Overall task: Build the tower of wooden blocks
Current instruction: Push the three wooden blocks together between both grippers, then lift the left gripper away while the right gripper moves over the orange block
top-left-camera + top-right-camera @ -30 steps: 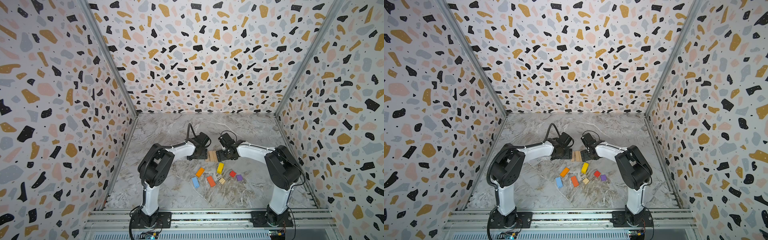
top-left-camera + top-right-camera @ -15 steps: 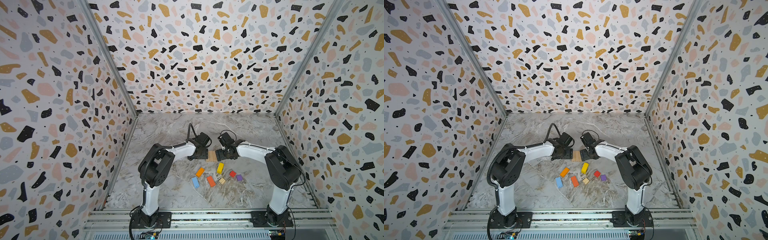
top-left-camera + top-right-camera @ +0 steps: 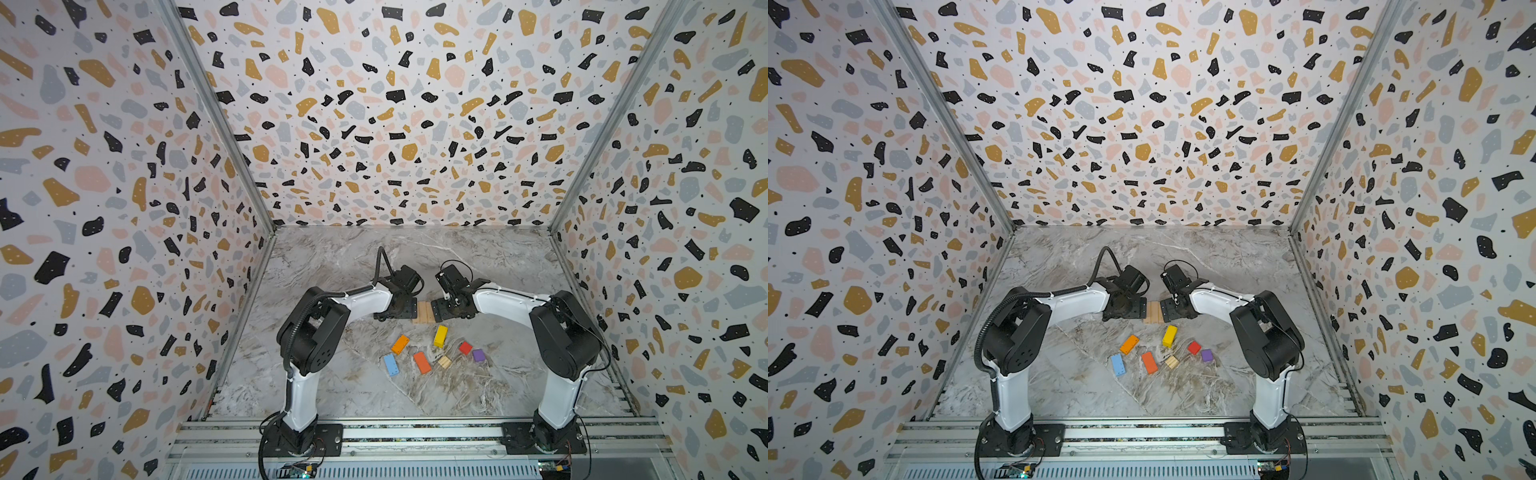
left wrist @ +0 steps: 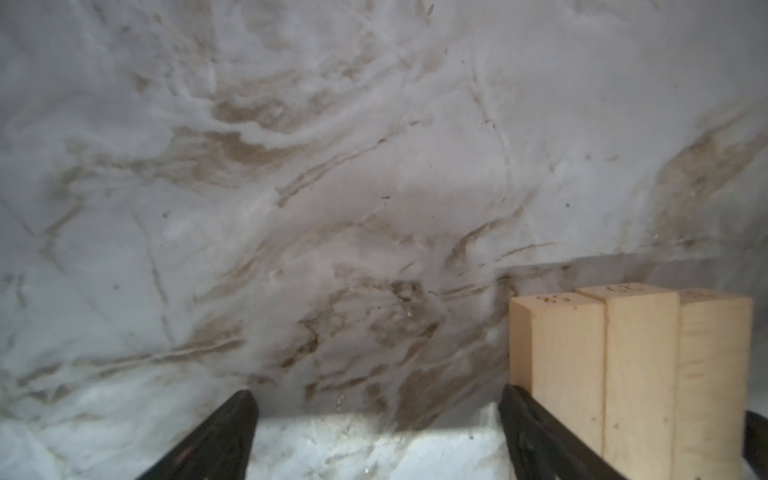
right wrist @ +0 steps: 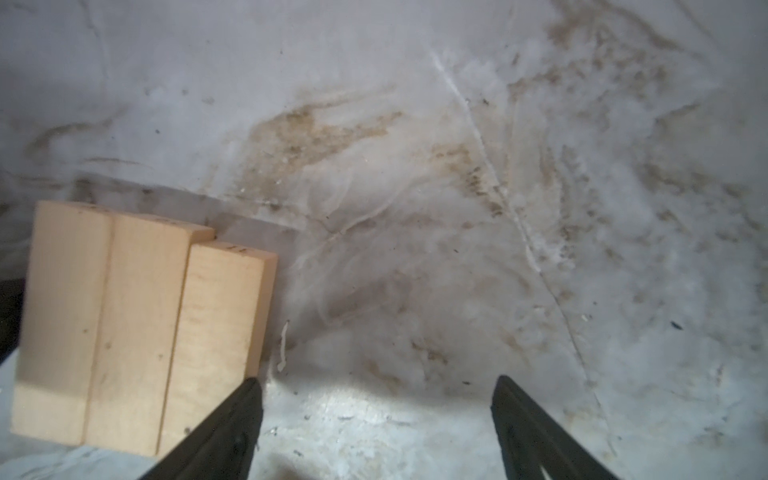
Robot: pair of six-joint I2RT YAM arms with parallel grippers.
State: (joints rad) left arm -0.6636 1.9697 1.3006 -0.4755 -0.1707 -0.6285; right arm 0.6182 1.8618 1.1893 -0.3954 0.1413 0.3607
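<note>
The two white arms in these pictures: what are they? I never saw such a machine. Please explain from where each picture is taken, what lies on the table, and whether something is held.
They are two robot arms fixed on a rail, each ending in a gripper with two black fingers. The two wide pictures come from two cameras high above, looking down on the marble table. The two close pictures come from a camera on each wrist: they show the left gripper and the right gripper, both open and empty. Between the grippers three tan blocks lie side by side, outside the jaws. Nearer the rail lie loose pieces: an orange block, a darker orange block, a yellow block, a blue block, a red cube, a purple cube and a tan cube.
</note>
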